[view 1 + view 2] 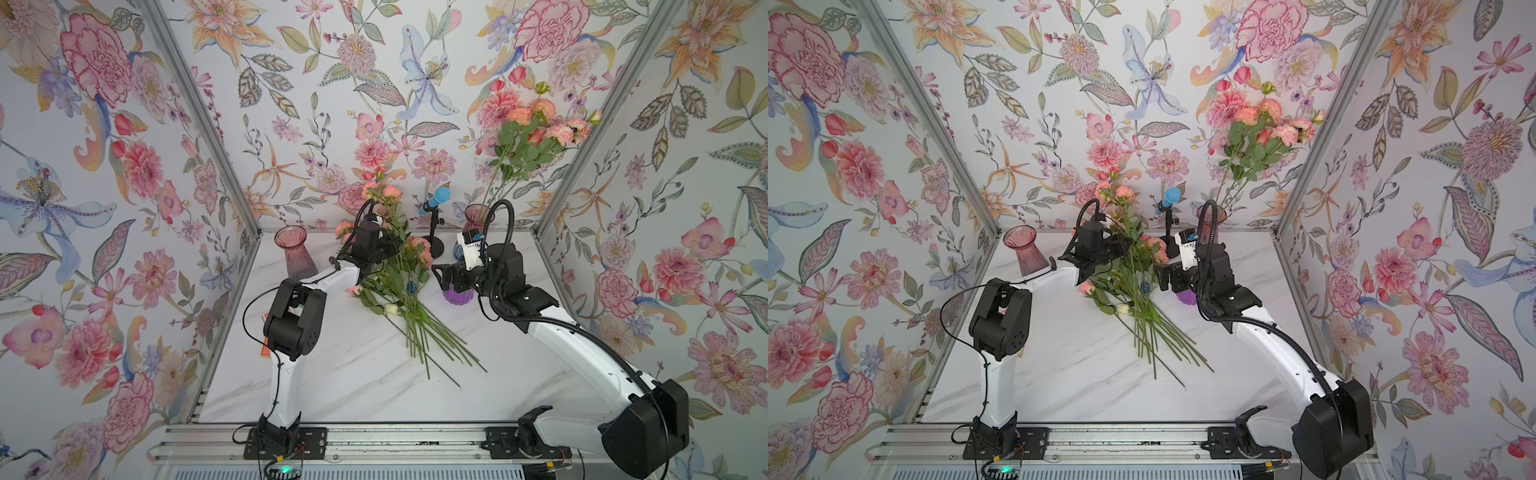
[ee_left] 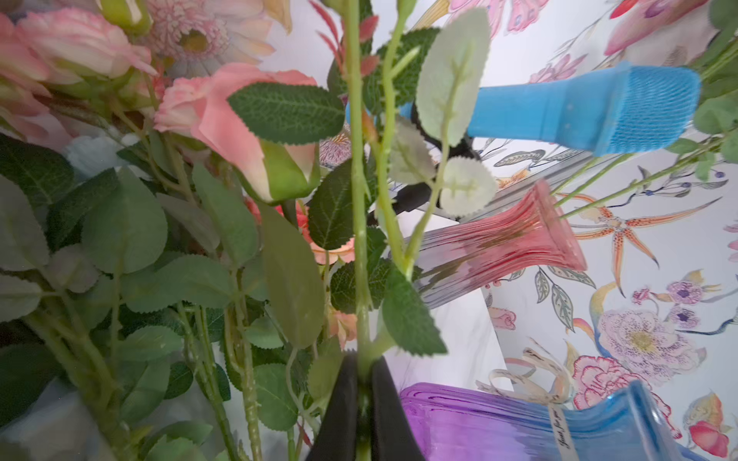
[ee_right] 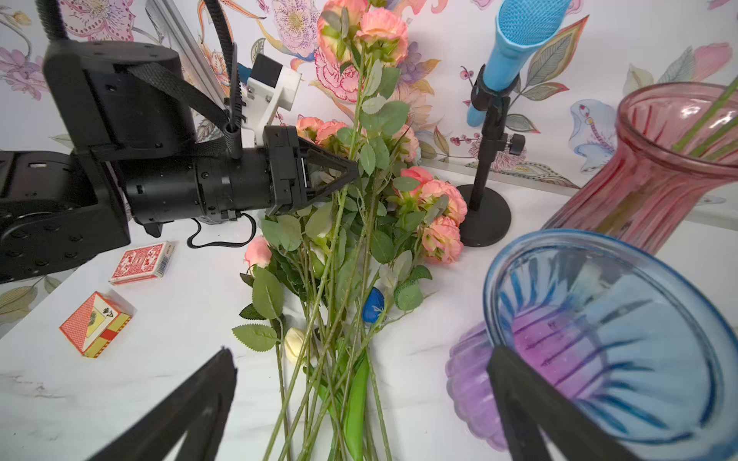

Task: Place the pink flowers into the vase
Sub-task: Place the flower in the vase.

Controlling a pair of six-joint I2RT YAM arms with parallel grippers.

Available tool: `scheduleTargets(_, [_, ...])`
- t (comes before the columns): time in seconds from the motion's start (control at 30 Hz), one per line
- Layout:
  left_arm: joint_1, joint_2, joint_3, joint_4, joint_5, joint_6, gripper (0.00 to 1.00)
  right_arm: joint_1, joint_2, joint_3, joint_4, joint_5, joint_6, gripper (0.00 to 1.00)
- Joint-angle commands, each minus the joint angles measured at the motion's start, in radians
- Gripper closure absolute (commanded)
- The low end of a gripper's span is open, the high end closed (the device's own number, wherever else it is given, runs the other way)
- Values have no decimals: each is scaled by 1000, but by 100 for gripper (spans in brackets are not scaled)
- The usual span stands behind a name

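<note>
Left hand [image 3: 353, 171] was clenched on one thorny green stem [image 2: 359, 239] from the pink flowers [image 1: 400, 286]. These lay in a loose heap of leafy salmon and coral roses and carnations across the middle of the white marbled counter [image 1: 332, 374]. The held stem stood nearly upright, its salmon blooms [image 1: 385, 192] above the hand and its lower part running down into the heap. Whether its foot was clear of the counter could not be told. Right hand [image 1: 439, 279] hung released, jaws wide, just beside the heap and close by a blue-and-purple glass vase [image 3: 467, 375].

More of the pink flowers already stood in a tall pink ribbed glass vase [image 1: 473, 218] at the back right of the counter, behind the right arm. A second pink glass vase [image 1: 293, 253] at the back left was empty. A blue microphone on a black stand [image 1: 434, 199] stood between the heap and the filled vase.

The step in hand looked like drawing one flower out of the heap, with most of the task left, since many stems lay flat. The next move likely called for raising the stem until its leaves cleared its neighbours. It would then be carried past the microphone and the right arm and lowered foot-first into the roomy mouth of the filled vase.
</note>
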Motion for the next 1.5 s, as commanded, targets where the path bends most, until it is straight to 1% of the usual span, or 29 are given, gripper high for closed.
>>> scheduleTargets(0.0, [16,-73,-58,54,23,23,100,17,6,25,-35,-3,-2,1])
scheduleTargets(0.23, [37,-129,-121,66,83,45,100,55,54,49,-45,-15,1,1])
scheduleTargets(0.53, [74,-153,-313,136,103,38,100,123,168,77,-50,-13,12,1])
scheduleTargets(0.63, [82,-158,-358,171,111,21,100,149,224,94,-50,-42,16,1])
scheduleTargets(0.73, [89,-161,-372,203,124,-9,100,165,283,125,-51,-50,24,1])
scheduleTargets(0.77, [90,-163,-375,221,127,-24,100,197,300,138,-50,-56,28,1])
scheduleTargets(0.87, [93,-176,-384,269,131,-68,100,207,354,170,-51,-75,60,1])
scheduleTargets(0.93, [93,-181,-388,291,130,-91,100,213,391,194,-52,-87,76,3])
scheduleTargets(1.07, [93,-187,-410,344,140,-139,100,212,451,235,-50,-87,106,13])
scheduleTargets(1.33, [93,-212,-458,360,132,-139,100,213,562,317,-25,-97,146,27])
scheduleTargets(1.47, [93,-221,-475,373,131,-142,100,211,610,361,-17,-93,155,42])
